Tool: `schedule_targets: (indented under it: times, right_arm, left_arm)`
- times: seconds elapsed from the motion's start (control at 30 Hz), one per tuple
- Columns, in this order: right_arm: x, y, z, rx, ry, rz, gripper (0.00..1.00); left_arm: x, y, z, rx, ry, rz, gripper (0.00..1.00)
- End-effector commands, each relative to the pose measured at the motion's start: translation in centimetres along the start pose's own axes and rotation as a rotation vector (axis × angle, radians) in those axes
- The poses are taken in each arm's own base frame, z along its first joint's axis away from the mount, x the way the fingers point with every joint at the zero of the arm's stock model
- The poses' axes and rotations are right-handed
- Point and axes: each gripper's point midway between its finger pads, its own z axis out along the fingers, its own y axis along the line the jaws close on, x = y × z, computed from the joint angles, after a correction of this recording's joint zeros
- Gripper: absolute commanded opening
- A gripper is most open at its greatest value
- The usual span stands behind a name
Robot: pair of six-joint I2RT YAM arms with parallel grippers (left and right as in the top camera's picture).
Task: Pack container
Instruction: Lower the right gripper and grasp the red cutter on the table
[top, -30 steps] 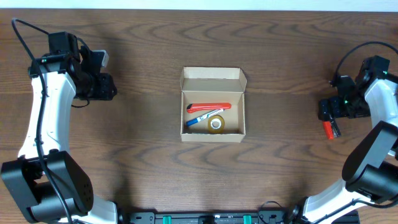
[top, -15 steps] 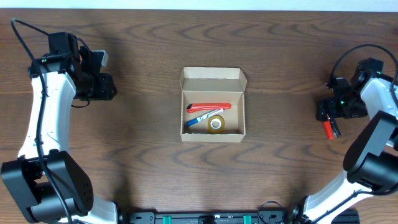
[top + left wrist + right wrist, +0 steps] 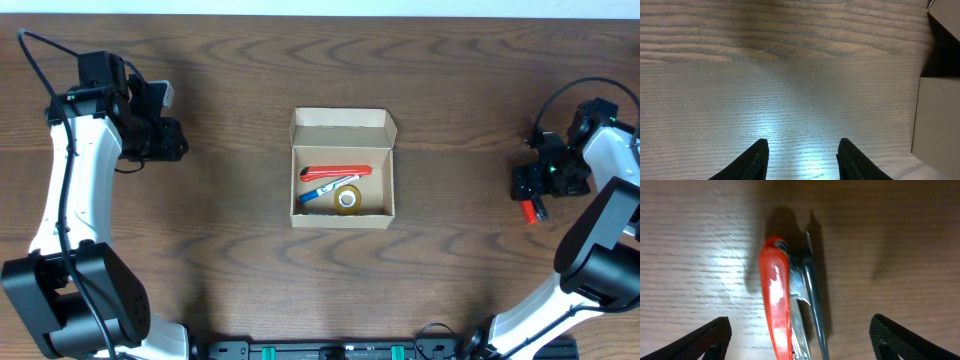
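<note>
At centre, small tan cardboard box (image 3: 342,221): likely light, crushable; hold by side wall. Right of box, right gripper (image 3: 800,337) splayed over red-and-silver metal tool (image 3: 775,295); left of box, left gripper (image 3: 802,152) parted, empty.

White shells on left arm (image 3: 68,185) and right arm (image 3: 612,205), black joints, looping black cables (image 3: 38,62), matte black left gripper (image 3: 801,150) and right gripper (image 3: 524,183).

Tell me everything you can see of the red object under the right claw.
The glossy red plastic and silvery metal tool lies flat on the dark wooden table, on the robot's right side, far from the tan cardboard box. A rounded red body runs alongside a thin metal arm; its exact kind is unclear. It sits untouched between the open fingers of the right claw.
</note>
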Motion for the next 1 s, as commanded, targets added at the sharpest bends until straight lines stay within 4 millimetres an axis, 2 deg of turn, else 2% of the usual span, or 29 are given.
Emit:
schedule_targets:
  times: [0.0, 0.27, 0.67, 0.73, 0.83, 0.9, 0.93, 0.97]
  right_arm:
    - [0.9, -0.1, 0.7, -0.013, 0.031, 0.029, 0.88]
    - [1.2, 0.1, 1.2, -0.015, 0.034, 0.042, 0.88]
    - [2.8, 1.2, 4.0, -0.025, 0.051, 0.062, 0.88]
    - [2.8, 1.2, 4.1, -0.024, 0.047, 0.071, 0.81]
    - [2.6, 1.2, 4.1, -0.026, 0.039, 0.071, 0.63]
    - [2.5, 1.2, 4.1, -0.025, 0.035, 0.071, 0.46]
    - [2.4, 1.2, 4.1, -0.024, 0.033, 0.071, 0.31]
    - [2.3, 1.3, 4.1, -0.030, 0.028, 0.071, 0.21]
  left_arm:
    - [-0.2, -0.4, -0.9, 0.007, -0.026, -0.001, 0.44]
    - [0.0, -0.5, -0.9, 0.008, -0.019, -0.002, 0.44]
    - [0.1, -0.5, -0.9, 0.008, -0.014, -0.003, 0.44]
    - [0.1, -0.5, -0.9, 0.008, -0.014, -0.003, 0.44]
    - [0.1, -0.5, -0.9, 0.008, -0.015, -0.003, 0.44]
    - [0.1, -0.5, -0.9, 0.008, -0.014, -0.003, 0.44]
    - [0.1, -0.5, -0.9, 0.009, -0.014, -0.003, 0.44]
    - [0.1, -0.5, -0.9, 0.008, -0.014, -0.003, 0.44]
